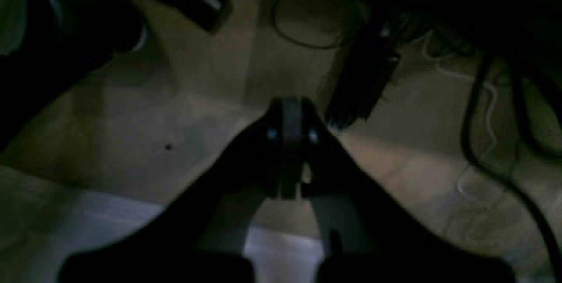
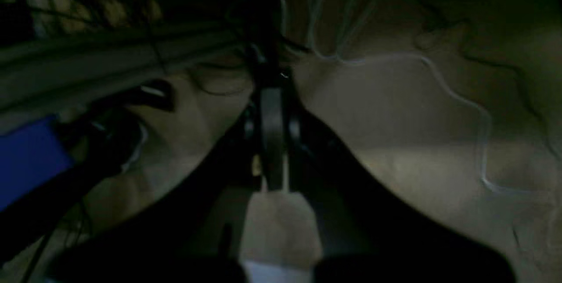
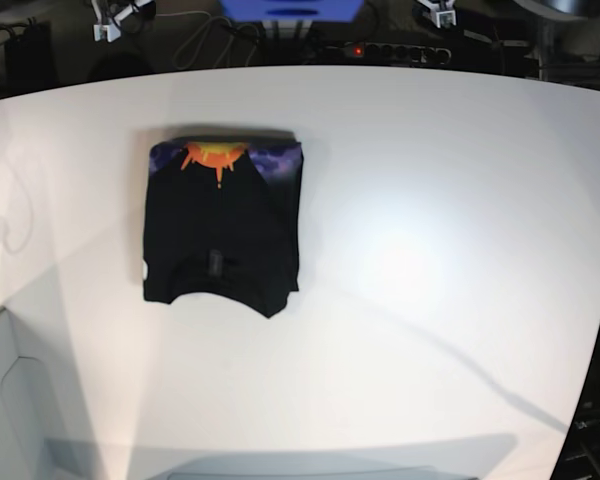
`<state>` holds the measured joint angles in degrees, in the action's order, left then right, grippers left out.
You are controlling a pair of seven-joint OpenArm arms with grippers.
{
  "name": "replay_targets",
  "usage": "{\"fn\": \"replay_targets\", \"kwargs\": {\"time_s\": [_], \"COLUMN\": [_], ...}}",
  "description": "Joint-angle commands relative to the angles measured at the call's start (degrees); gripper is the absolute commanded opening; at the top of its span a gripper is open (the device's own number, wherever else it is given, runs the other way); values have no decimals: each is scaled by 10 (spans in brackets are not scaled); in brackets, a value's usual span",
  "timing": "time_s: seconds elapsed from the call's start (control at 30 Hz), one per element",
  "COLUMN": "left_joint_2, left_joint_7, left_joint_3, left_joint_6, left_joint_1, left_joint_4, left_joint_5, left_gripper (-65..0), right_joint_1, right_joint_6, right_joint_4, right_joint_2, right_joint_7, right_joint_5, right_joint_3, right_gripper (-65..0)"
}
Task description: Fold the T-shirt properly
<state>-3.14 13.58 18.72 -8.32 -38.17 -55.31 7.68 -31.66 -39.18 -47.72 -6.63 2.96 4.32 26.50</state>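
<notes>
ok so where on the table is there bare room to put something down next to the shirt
The white table is bare over its whole right half, from the folded T-shirt across to the right edge. There is also a wide bare band along the near edge below the shirt, and a narrower strip to its left. Only the patch under the shirt, toward the far left, is taken.

We see the T-shirt (image 3: 223,225) lying on the table (image 3: 430,250), upper left of centre in the base view. A power strip (image 3: 385,50) sits behind the table's far edge.

I see the shirt (image 3: 222,228) folded, far-left on the white table (image 3: 430,250); orange sun print along its far edge.
</notes>
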Motion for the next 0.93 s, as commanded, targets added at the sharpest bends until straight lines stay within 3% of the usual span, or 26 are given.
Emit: {"fn": "replay_targets", "kwargs": {"time_s": [0.0,0.03,0.13,0.27,0.5,0.57,0.63,0.9], "left_joint_2": [-13,-17,-26,-50,-54,-54,-52,-48], "left_joint_7": [-6,-20,-91,-183,-201,-201,-201,-200], "left_joint_3": [-1,-2,-2,-24,-98,-120,-147,-167], "left_joint_6": [4,4,4,8,4,4,3,3], "left_joint_1": [23,53,131,198,234,235,236,252], "left_joint_4": [47,105,268,404,420,420,420,428], "left_joint_5": [1,1,-4,-39,-53,-53,-53,-52], "left_gripper": [-650,-650,-650,-650,-650,-650,-650,-650], "right_joint_1": [-4,5,33,81,147,150,153,162], "right_joint_6": [-8,5,87,223,593,656,679,679], "right_joint_4": [24,54,132,238,361,364,364,366], "right_joint_2": [-5,-6,-6,-4,21,32,39,54], "right_joint_7": [-25,-58,-153,-224,-249,-249,-248,-244], "right_joint_5": [-14,-28,-63,-117,-151,-151,-150,-150], "right_joint_3": [-16,-38,-88,-129,-217,-235,-247,-251], "right_gripper": [-650,-650,-650,-650,-650,-650,-650,-650]}}
